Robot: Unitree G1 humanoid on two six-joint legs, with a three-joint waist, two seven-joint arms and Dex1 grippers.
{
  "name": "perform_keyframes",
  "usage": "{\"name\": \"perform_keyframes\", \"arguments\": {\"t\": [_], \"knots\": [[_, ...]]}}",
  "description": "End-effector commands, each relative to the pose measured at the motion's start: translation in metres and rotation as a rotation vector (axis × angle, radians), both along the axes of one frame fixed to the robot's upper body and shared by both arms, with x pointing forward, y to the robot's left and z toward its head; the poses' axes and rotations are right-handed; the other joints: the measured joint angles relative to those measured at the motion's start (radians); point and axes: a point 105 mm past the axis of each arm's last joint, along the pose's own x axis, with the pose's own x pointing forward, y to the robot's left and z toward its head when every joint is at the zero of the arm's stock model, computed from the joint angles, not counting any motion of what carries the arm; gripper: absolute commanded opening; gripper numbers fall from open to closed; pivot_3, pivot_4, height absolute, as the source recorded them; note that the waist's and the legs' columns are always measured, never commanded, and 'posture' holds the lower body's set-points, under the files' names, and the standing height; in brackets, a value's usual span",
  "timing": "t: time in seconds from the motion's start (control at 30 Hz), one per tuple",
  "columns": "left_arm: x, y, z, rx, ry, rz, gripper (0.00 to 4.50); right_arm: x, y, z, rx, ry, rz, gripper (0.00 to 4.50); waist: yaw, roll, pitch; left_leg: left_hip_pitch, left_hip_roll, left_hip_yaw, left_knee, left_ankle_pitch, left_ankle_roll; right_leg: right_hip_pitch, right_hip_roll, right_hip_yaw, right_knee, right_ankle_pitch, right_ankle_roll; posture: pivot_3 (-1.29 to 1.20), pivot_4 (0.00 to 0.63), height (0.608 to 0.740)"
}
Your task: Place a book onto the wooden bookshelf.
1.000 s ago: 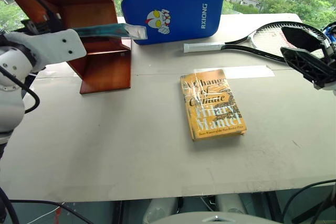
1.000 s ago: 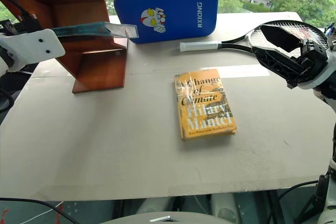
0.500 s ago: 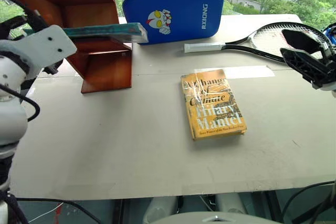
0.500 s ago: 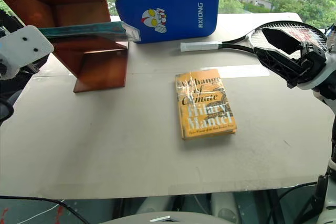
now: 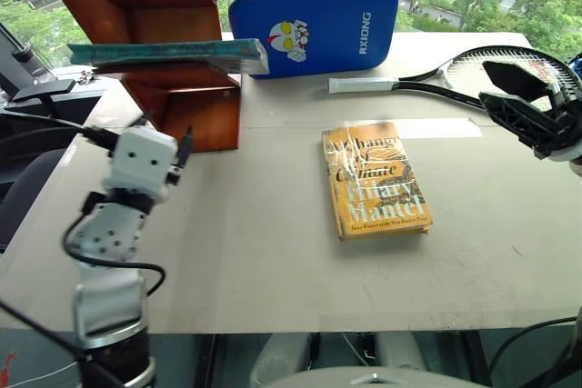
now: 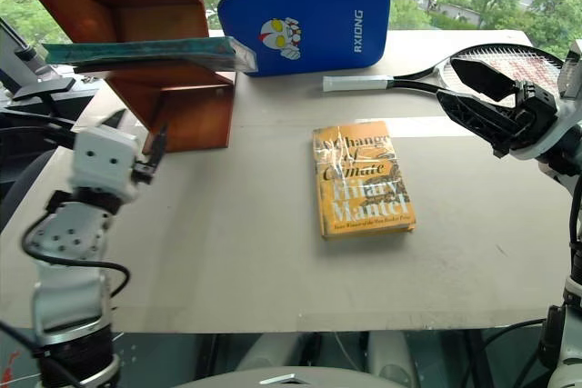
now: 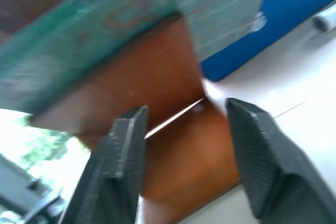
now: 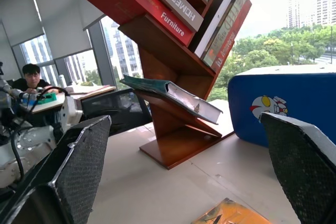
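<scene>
Right wrist view: teal-green, glossy plastic-wrapped book point(image 8: 170, 94) lies flat on reddish-brown wooden bookshelf point(image 8: 173, 129); judged stiff, slippery, best gripped at overhanging edge. Left gripper point(image 5: 162, 145) and right gripper point(image 6: 496, 106) parted, empty.

**Left wrist: book lying on shelf board**

Showed two dark fingers point(image 7: 123, 156) standing apart with nothing between them. Beyond them, caught the teal book point(image 7: 100, 40) resting on the reddish-brown wooden bookshelf point(image 7: 173, 145), a blue case point(image 7: 294, 14) beside it, and pale bench point(image 7: 294, 93).

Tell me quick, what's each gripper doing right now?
Left gripper: open, holding nothing, below the book on the bookshelf.
Right gripper: open, empty.
</scene>
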Motion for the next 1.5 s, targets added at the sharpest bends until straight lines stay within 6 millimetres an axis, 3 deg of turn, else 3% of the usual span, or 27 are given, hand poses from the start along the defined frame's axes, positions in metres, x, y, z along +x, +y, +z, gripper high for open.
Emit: {"name": "perform_keyframes", "arguments": {"t": [0.03,0.07,0.1,0.3,0.43,0.63,0.8,0.9,1.07,1.1,1.17,1.37,1.5], "knots": [[0.022,-0.042,-0.003,0.016,-0.062,-0.143,0.67,-0.011,-0.003,0.014,0.003,-0.072,-0.027,4.5,0.0,-0.001,0.0,-0.001,0.0,0.0,0.001,0.0,0.0,0.0,0.001,0.0,0.0,0.001,-0.001,0.0,0.15,0.74],[0.03,-0.055,-0.01,0.023,-0.054,-0.19,0.14,-0.013,-0.003,0.014,0.003,-0.071,-0.034,4.5,-0.001,0.0,0.0,0.0,0.0,0.0,0.001,0.0,0.0,0.0,0.001,0.0,0.0,0.001,-0.001,0.0,0.15,0.74],[0.038,-0.066,-0.016,0.015,-0.044,-0.223,0.06,-0.014,-0.004,0.014,0.001,-0.071,-0.04,4.5,0.0,0.0,-0.001,0.0,0.0,0.001,0.0,0.0,0.0,0.0,0.001,0.001,0.0,0.001,-0.001,0.0,0.15,0.74],[0.089,-0.104,-0.014,-0.077,-0.096,-0.237,0.06,-0.021,-0.009,0.018,-0.022,-0.091,-0.091,4.5,-0.012,-0.001,0.0,-0.001,0.0,0.002,0.001,0.0,0.0,-0.002,0.001,0.002,0.0,0.001,0.0,0.0,0.15,0.74],[0.104,-0.123,0.005,-0.127,-0.191,-0.216,0.06,-0.025,-0.011,0.02,-0.021,-0.097,-0.111,4.5,-0.012,-0.002,0.0,-0.003,0.0,0.002,0.002,0.0,0.0,-0.002,0.001,0.002,0.0,0.001,0.0,0.0,0.15,0.74],[0.121,-0.109,0.038,-0.19,-0.311,0.002,0.06,-0.03,-0.009,0.023,-0.009,-0.102,-0.094,4.5,-0.015,-0.002,0.0,-0.002,0.001,0.005,0.001,0.0,0.0,-0.004,0.001,0.004,0.001,0.001,0.0,0.0,0.15,0.74],[0.126,-0.09,0.035,-0.179,-0.325,0.197,0.06,-0.038,-0.003,0.024,-0.008,-0.07,0.003,4.5,-0.012,-0.002,0.0,-0.002,0.0,0.006,0.001,0.0,0.0,-0.004,0.001,0.005,0.001,0.001,0.0,0.0,0.15,0.74],[0.124,-0.08,0.033,-0.174,-0.342,0.275,0.71,-0.041,-0.002,0.023,-0.006,-0.057,0.032,4.5,-0.016,-0.002,0.0,-0.002,0.0,0.006,0.001,0.0,0.0,-0.004,0.001,0.005,0.001,0.001,0.001,0.0,0.15,0.74],[0.123,-0.069,0.037,-0.194,-0.365,0.343,2.92,-0.039,0.0,0.026,-0.002,-0.056,0.04,4.5,-0.044,-0.003,0.0,-0.001,0.001,0.009,-0.001,0.0,0.0,-0.005,0.003,0.008,0.002,0.001,0.001,0.0,0.15,0.74],[0.123,-0.068,0.037,-0.19,-0.366,0.347,3.58,-0.038,0.0,0.025,-0.005,-0.056,0.039,4.5,-0.052,-0.003,0.0,0.0,0.002,0.01,-0.002,0.0,0.0,-0.006,0.003,0.009,0.002,0.001,0.001,0.0,0.15,0.74],[0.123,-0.071,0.036,-0.169,-0.365,0.328,4.36,-0.037,0.0,0.025,-0.009,-0.057,0.035,4.5,-0.064,-0.003,0.0,0.001,0.002,0.011,-0.002,0.0,0.0,-0.006,0.003,0.01,0.003,0.002,0.001,0.0,0.15,0.74],[0.125,-0.101,0.015,-0.141,-0.248,0.111,4.36,-0.034,0.001,0.021,-0.019,-0.059,0.02,4.5,-0.057,-0.003,0.0,0.001,0.002,0.012,-0.002,0.0,0.0,-0.006,0.004,0.011,0.003,0.001,0.001,0.0,0.15,0.74],[0.12,-0.106,-0.012,-0.155,-0.122,0.004,4.44,-0.034,0.001,0.016,-0.024,-0.053,0.006,4.5,-0.041,-0.003,0.0,0.0,0.002,0.011,-0.002,0.0,0.0,-0.006,0.003,0.01,0.002,0.002,0.001,0.0,0.15,0.74]]}}
